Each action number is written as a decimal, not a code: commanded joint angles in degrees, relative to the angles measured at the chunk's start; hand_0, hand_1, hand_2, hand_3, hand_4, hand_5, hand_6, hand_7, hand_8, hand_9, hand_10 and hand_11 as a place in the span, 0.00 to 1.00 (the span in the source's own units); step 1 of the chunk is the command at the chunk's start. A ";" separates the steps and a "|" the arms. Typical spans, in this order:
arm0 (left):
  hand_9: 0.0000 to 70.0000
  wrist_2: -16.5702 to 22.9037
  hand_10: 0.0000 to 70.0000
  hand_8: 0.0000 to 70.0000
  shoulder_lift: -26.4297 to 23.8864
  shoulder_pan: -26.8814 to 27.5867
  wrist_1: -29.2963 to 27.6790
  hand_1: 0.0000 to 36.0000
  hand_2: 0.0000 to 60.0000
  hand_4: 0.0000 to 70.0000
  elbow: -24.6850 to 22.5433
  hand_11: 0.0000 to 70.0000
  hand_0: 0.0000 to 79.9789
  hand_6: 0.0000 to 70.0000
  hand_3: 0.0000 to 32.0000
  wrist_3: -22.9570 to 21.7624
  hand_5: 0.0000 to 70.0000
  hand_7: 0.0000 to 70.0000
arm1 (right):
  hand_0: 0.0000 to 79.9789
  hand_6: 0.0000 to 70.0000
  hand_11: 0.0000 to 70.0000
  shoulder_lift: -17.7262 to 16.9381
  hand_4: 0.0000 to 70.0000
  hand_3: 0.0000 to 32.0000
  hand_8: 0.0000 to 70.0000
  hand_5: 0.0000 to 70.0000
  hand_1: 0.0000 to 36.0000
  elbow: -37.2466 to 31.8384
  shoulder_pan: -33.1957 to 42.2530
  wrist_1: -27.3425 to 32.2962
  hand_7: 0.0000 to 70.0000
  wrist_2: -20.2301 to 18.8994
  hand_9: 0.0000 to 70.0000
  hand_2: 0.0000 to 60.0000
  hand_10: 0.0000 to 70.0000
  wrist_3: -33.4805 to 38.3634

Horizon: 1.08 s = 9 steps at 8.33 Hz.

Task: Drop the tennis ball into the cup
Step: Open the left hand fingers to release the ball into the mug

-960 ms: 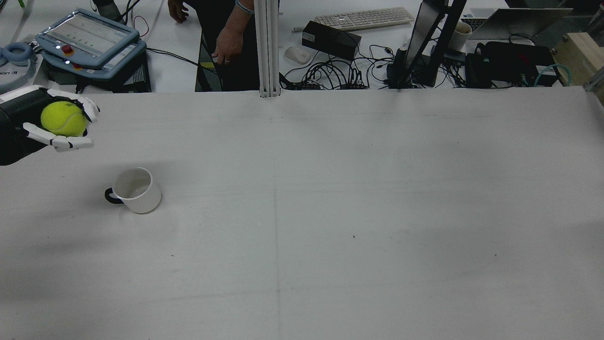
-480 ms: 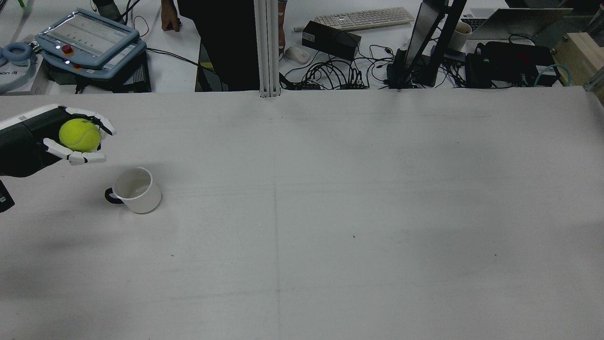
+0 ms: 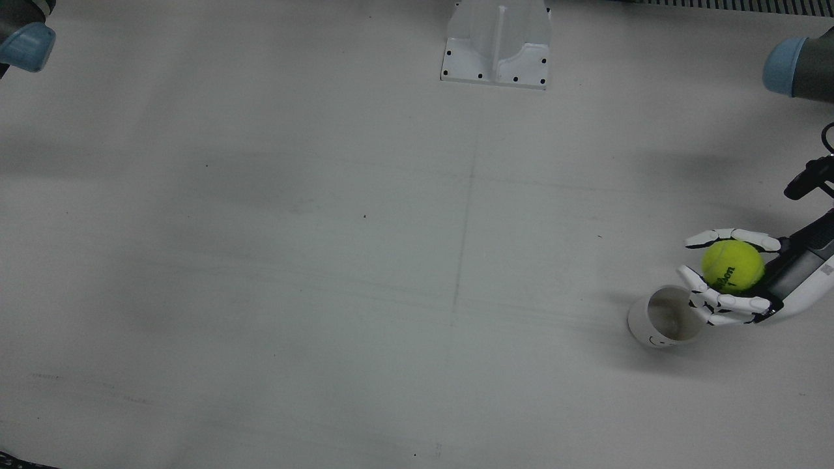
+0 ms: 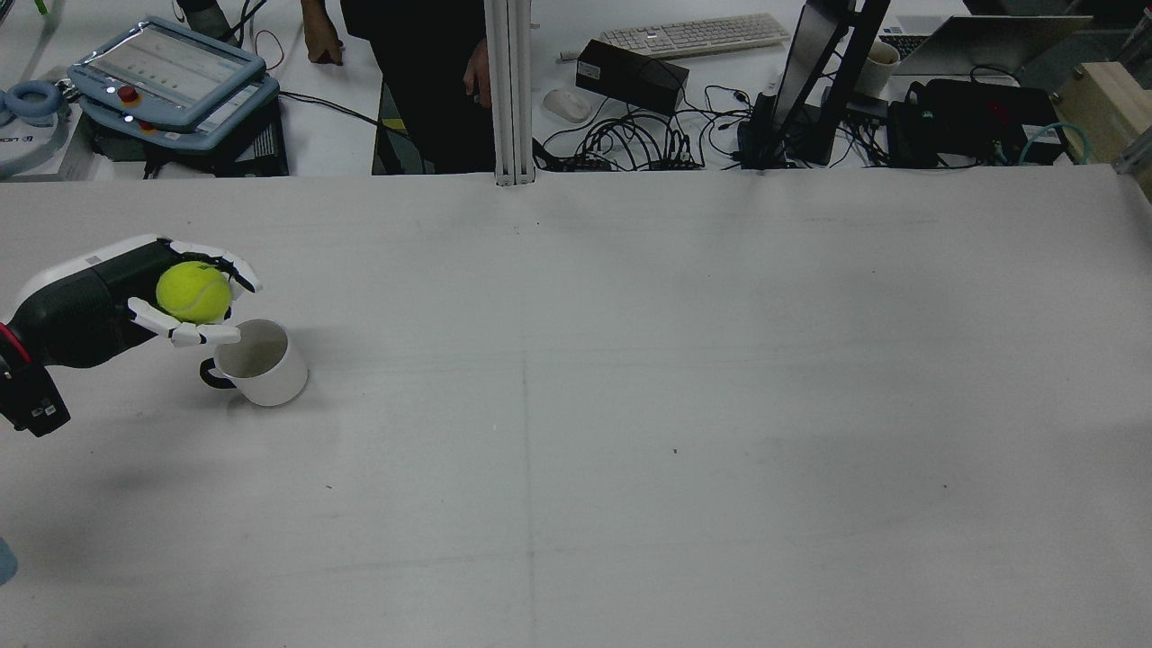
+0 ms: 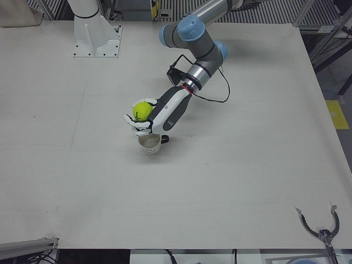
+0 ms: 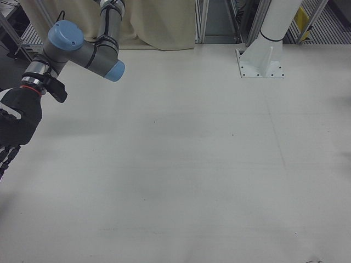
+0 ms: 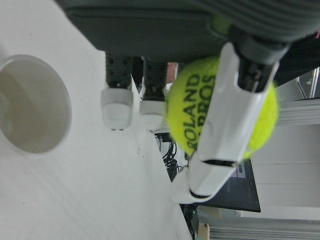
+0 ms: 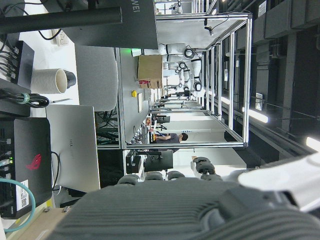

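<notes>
My left hand [image 4: 144, 301] is shut on a yellow-green tennis ball [image 4: 193, 292], palm sideways, at the left side of the table. The ball also shows in the front view [image 3: 732, 265], the left-front view [image 5: 143, 110] and the left hand view [image 7: 220, 107]. A white cup [image 4: 262, 363] with a black handle stands upright and empty just beyond and below the fingertips [image 4: 209, 335]. The hand's fingers overlap the cup's rim in the front view [image 3: 664, 316] and the left-front view [image 5: 149, 144]. My right hand [image 6: 13, 129] hangs at the table's far side, holding nothing; its fingers barely show.
The arm pedestal [image 3: 496, 42] stands at the table's back edge. Beyond the far edge are a teach pendant [image 4: 166, 76], cables, a keyboard [image 4: 695, 34] and a person [image 4: 423, 81].
My left hand has carried the ball down and to the right, from the table's left edge to just beside and above the cup. The cup has not moved.
</notes>
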 commanded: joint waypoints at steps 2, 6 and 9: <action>1.00 -0.04 0.99 0.82 0.49 -0.08 0.24 1.00 1.00 0.74 0.21 1.00 0.99 0.46 0.00 -0.27 0.33 1.00 | 0.00 0.00 0.00 0.00 0.00 0.00 0.00 0.00 0.00 0.00 0.00 0.00 0.00 0.00 0.00 0.00 0.00 -0.05; 0.18 0.40 0.20 0.12 0.75 -4.64 -3.09 1.00 0.64 0.21 2.92 0.34 1.00 0.11 0.00 -0.09 0.19 0.19 | 0.00 0.00 0.00 0.00 0.00 0.00 0.00 0.00 0.00 0.00 0.00 0.00 0.00 0.00 0.00 0.00 0.00 -0.05; 0.12 0.48 0.12 0.08 1.81 -4.57 -7.32 1.00 0.57 0.16 4.25 0.23 0.97 0.09 0.00 -0.09 0.17 0.13 | 0.00 0.00 0.00 0.00 0.00 0.00 0.00 0.00 0.00 0.00 0.00 0.00 0.00 0.00 0.00 0.00 0.00 -0.05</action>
